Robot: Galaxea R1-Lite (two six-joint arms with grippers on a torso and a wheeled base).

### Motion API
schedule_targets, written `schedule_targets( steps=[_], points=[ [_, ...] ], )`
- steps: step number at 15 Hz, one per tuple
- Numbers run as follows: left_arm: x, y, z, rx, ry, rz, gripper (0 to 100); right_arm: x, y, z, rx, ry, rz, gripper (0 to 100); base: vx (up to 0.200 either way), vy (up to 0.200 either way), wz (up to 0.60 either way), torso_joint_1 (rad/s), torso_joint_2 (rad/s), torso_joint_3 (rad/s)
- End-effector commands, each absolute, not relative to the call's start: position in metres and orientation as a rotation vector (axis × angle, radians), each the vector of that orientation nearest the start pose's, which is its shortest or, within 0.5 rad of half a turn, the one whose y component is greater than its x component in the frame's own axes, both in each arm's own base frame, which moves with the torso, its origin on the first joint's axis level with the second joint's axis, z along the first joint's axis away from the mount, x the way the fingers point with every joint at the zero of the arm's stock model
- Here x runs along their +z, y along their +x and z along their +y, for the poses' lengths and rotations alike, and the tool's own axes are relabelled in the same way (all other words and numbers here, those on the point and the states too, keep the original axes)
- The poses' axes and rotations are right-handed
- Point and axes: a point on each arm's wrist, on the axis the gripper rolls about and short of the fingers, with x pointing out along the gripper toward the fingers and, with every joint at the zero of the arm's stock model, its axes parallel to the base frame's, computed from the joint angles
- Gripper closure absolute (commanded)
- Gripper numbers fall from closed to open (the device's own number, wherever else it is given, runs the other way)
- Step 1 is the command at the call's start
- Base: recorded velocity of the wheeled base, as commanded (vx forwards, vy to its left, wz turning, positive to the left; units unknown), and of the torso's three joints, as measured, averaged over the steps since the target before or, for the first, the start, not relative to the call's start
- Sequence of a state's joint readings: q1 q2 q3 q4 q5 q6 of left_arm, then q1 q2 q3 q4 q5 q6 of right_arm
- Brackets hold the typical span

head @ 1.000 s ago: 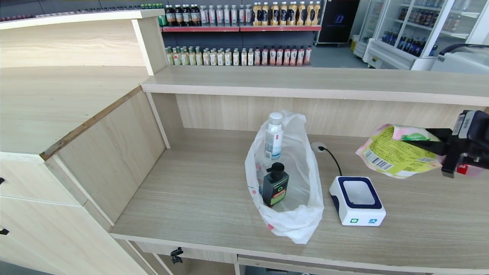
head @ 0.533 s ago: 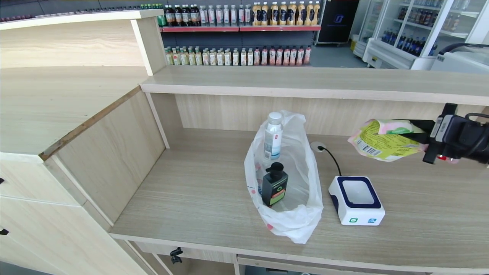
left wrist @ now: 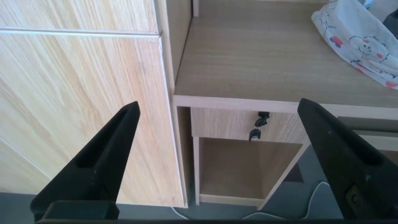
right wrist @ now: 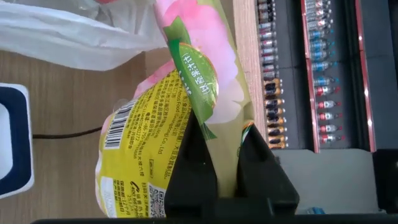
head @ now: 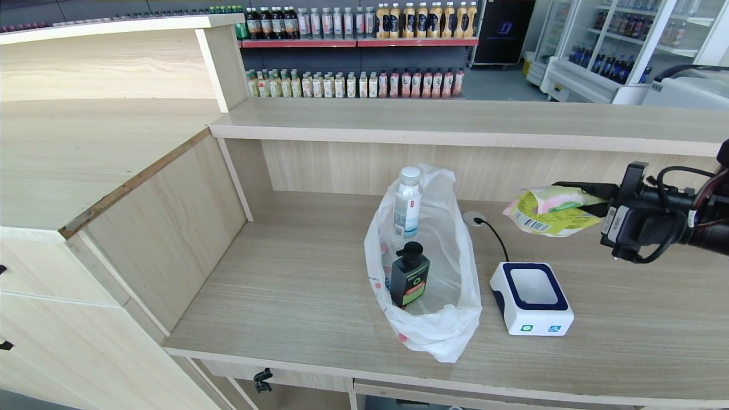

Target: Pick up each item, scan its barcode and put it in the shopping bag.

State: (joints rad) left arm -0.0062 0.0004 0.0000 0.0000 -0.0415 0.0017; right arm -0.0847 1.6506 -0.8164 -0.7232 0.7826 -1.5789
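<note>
Now the right gripper (head: 582,197) is clenched on a pouch (head: 538,215), up in the air past the scanner (head: 532,297) and right of the bag (head: 458,267) on the tabletop (head: 307,285), while the left gripper (left wrist: 219,109) is spread wide.

The wooden table (head: 296,285) carries a white bag (head: 455,324) and, just beside it, a scanner (head: 532,299) with a black cable (head: 500,240).

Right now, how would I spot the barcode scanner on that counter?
On the wooden counter, look right of the white shopping bag. The scanner is the small white box, the only thing with a blue-rimmed window on top and a black cable.
</note>
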Motion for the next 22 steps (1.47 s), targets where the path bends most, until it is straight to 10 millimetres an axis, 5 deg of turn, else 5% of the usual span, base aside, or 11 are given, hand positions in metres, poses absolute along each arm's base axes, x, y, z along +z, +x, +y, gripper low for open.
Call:
schedule_targets(
  steps=[1, 6, 22],
  points=[
    [0.076, -0.023, -0.001, -0.048, 0.002, 0.001, 0, 0.2, 0.299, -0.002, 0.658, -1.466, -0.474, 100, 0.0, 0.0, 0.0, 0.0, 0.0, 0.0],
    [0.076, -0.023, -0.001, -0.048, 0.002, 0.001, 0, 0.19, 0.315, 0.021, 0.641, -1.515, -0.616, 100, 0.0, 0.0, 0.0, 0.0, 0.0, 0.0],
    [0.076, -0.023, -0.001, -0.048, 0.002, 0.001, 0, 0.164, 0.317, 0.022, 0.672, -1.686, -0.661, 100, 0.0, 0.0, 0.0, 0.0, 0.0, 0.0]
  ],
)
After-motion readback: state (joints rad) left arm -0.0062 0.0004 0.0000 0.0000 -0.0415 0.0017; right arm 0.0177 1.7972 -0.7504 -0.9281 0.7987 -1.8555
